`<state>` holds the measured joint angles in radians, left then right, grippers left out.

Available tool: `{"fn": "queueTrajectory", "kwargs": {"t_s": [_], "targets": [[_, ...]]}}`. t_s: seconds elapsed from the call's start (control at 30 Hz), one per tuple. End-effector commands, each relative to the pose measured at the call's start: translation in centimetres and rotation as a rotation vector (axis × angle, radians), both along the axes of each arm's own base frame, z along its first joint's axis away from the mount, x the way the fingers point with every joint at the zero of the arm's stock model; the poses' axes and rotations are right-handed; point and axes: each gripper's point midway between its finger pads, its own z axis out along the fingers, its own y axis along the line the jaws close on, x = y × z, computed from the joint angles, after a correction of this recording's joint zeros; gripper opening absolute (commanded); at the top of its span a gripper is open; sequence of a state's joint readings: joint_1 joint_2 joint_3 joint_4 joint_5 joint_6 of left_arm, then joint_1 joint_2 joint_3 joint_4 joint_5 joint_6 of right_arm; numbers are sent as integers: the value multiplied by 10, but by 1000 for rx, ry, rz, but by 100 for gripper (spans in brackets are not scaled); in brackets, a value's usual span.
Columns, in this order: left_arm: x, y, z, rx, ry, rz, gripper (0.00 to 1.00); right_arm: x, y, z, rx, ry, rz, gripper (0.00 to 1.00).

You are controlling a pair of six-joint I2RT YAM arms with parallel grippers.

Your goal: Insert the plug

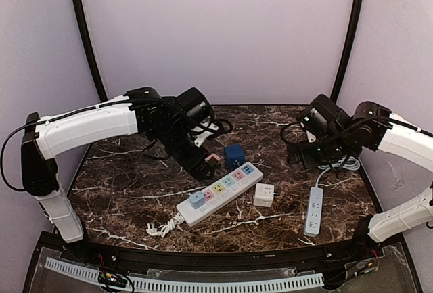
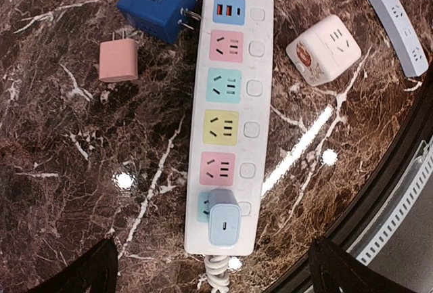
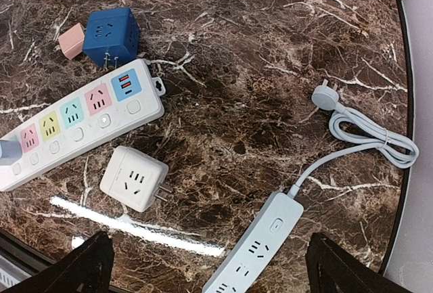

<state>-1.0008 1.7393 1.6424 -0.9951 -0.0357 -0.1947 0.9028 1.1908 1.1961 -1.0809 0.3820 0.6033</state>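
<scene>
The light blue plug stands in the end socket of the white power strip, beside the strip's coiled cord; in the top view the plug sits at the left end of the strip. My left gripper hovers above that end, open, with nothing between its dark fingers. From above, the left gripper hangs just behind the strip. My right gripper is open and empty over the table's right side, where the top view shows it well away from the strip.
A pink plug and a blue cube adapter lie by the strip's far end. A white cube adapter rests near the middle. A pale blue power strip with its looped cord lies at the right.
</scene>
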Motion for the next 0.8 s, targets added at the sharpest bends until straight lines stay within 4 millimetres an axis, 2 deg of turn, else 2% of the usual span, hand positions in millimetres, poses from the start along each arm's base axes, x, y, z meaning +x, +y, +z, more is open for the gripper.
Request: {"fn": "queueTrajectory", "kwargs": {"t_s": [0.0, 0.07, 0.27, 0.3, 0.4, 0.5, 0.77], "targets": [[21, 19, 29, -20, -29, 102, 99, 2, 0, 4, 35, -25, -6, 99], [36, 25, 36, -32, -30, 163, 99, 1, 3, 5, 54, -30, 13, 99], [64, 32, 21, -5, 46, 269, 93, 3, 7, 9, 68, -41, 25, 98], [68, 29, 12, 13, 60, 267, 92, 3, 7, 9, 69, -41, 25, 99], [81, 20, 8, 21, 44, 231, 92, 2, 7, 8, 65, -33, 26, 99], [96, 9, -8, 26, 47, 182, 92, 1, 7, 7, 69, -29, 26, 99], [123, -1, -47, 44, 76, 103, 89, -3, 4, 11, 79, -34, 31, 99]]}}
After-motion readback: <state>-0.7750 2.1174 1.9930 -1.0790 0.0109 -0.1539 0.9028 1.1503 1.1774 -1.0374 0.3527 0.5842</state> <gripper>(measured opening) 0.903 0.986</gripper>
